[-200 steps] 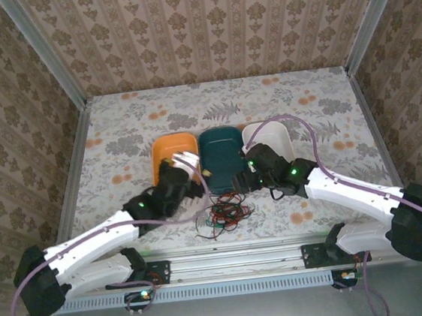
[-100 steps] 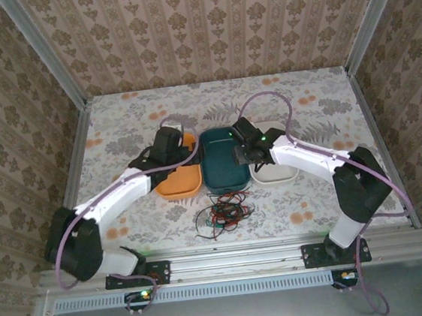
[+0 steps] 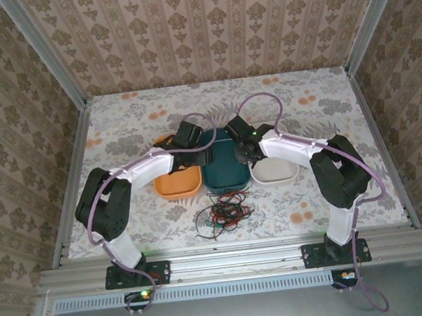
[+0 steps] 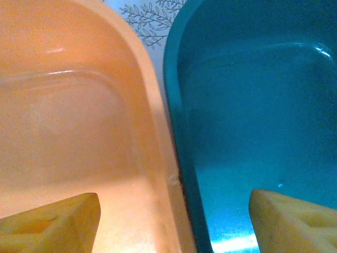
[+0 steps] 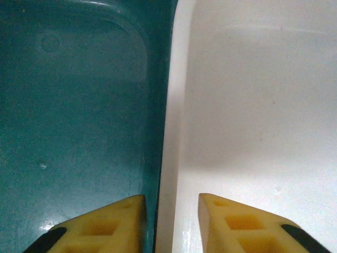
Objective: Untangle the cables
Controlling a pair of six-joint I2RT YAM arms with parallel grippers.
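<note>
the cables (image 3: 223, 212) were seen in one knotted heap of red, green and black strands on the tabletop (image 3: 117, 130), near its front edge and just in front of three trays set side by side. no strand had been drawn clear of the heap, and none was seen in the orange tray (image 3: 175, 186), the teal tray (image 3: 224, 173) or the white tray (image 3: 277, 172). the task was therefore judged to be barely begun, with all the separating left to be done.

both arms were reached out over the trays, well apart from the heap. the left fingers (image 4: 55, 224) were spread wide over the adjoining rims of the orange and teal trays, with nothing held. the right fingers (image 5: 102, 229) were set close together, a narrow gap left between them, above the line where the teal and white trays met. nothing was seen to be pinched there.
</note>
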